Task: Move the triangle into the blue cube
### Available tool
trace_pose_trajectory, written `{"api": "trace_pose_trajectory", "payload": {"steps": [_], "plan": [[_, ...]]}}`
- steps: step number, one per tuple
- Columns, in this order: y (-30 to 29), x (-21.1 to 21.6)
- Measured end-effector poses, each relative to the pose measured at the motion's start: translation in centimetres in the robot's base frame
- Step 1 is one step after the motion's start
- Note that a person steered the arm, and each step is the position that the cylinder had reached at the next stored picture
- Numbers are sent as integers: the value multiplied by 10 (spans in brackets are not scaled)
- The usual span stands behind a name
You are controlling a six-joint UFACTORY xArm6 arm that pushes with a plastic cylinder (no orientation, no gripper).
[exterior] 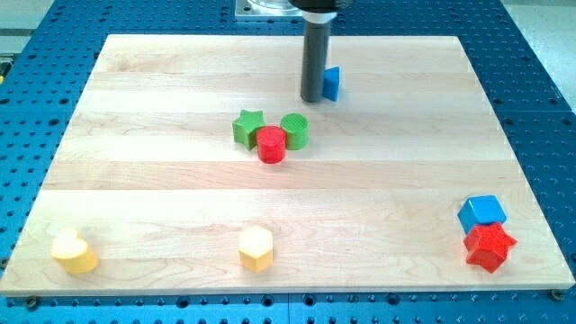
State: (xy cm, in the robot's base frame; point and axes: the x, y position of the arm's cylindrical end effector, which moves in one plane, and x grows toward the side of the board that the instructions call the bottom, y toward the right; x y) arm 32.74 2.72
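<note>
The blue triangle [332,83] sits near the top of the board, partly hidden behind the rod. My tip [311,99] rests on the board at the triangle's left side, touching or nearly touching it. The blue cube [482,212] lies far away at the view's lower right, with a red star [490,247] pressed against its lower side.
A green star [248,127], a red cylinder [271,144] and a green cylinder [294,130] cluster just below my tip. A yellow heart [74,251] lies at the lower left and a yellow hexagon [256,248] at the bottom centre. The wooden board [135,135] lies on a blue perforated table.
</note>
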Motion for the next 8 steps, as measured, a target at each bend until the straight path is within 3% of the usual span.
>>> {"api": "trace_pose_trajectory", "payload": {"steps": [1, 2, 3, 4, 5, 6, 7, 8], "plan": [[0, -20], [68, -28], [141, 13], [148, 20], [130, -29], [88, 4], [100, 70], [99, 35]]}}
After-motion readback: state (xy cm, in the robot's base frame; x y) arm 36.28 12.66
